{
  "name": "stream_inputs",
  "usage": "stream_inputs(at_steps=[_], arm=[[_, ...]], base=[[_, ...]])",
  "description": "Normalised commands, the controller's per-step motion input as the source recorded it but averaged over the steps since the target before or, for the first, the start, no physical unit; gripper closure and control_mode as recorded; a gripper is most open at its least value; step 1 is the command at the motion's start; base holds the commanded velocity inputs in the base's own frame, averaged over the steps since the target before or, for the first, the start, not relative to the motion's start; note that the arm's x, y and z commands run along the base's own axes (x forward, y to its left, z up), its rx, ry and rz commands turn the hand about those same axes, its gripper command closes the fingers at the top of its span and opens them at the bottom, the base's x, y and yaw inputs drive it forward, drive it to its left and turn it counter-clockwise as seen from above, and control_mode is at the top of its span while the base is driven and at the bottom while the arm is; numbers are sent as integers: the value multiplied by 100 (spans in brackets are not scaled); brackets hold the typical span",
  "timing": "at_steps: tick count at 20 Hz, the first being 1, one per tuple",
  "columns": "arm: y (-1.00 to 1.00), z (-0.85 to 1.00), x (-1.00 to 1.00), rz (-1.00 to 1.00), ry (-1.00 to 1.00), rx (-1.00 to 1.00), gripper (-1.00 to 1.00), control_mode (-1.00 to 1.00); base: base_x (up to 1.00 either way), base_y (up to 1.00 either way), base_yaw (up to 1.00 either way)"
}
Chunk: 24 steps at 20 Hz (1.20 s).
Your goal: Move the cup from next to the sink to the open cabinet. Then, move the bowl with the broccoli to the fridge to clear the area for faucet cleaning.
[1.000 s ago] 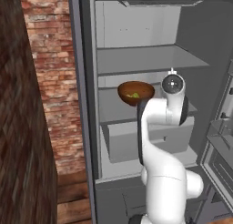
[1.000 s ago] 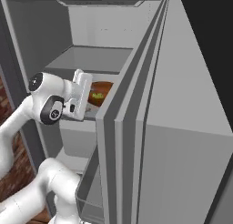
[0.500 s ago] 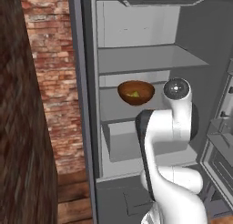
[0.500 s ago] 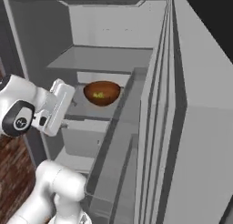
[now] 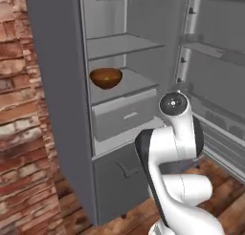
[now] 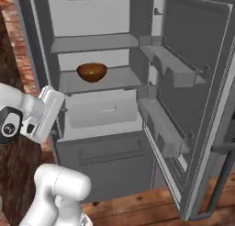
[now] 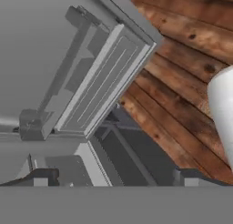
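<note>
- Since the bowl looks like dark wood, I think it is stiff, fairly light and not easy to break.
- Its sides are smooth and round, so it may slip. I think the best place to take hold is the thin rim, with 1 finger inside and 1 outside.
- Right now the bowl sits upright on the middle shelf inside the fridge, around the middle of that shelf, above the fridge's drawer.
- A little green shows inside the bowl in the right base view. I think that is the broccoli, but it is too small to be sure.
- The end effector is let go and spread wide, holding nothing. In the hand view its 2 dark tips stand far apart, aimed down at the wooden floor by the fridge's open door, well away from the bowl.
- Count: 1 bowl, 1 fridge, 1 open door, 1 drawer, 1 white arm.
</note>
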Motion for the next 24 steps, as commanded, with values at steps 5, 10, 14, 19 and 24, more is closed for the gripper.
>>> stream_inputs(at_steps=[5,10,14,19,24], arm=[[0,0,0,0,0,0,-100,100],[0,0,0,0,0,0,-100,100],[0,0,0,0,0,0,-100,100],[0,0,0,0,0,0,-100,100],[0,0,0,0,0,0,-100,100]], base=[[-78,18,-92],[-66,-8,-85],[-43,-56,-79],[2,-100,-68],[100,-89,-7]])
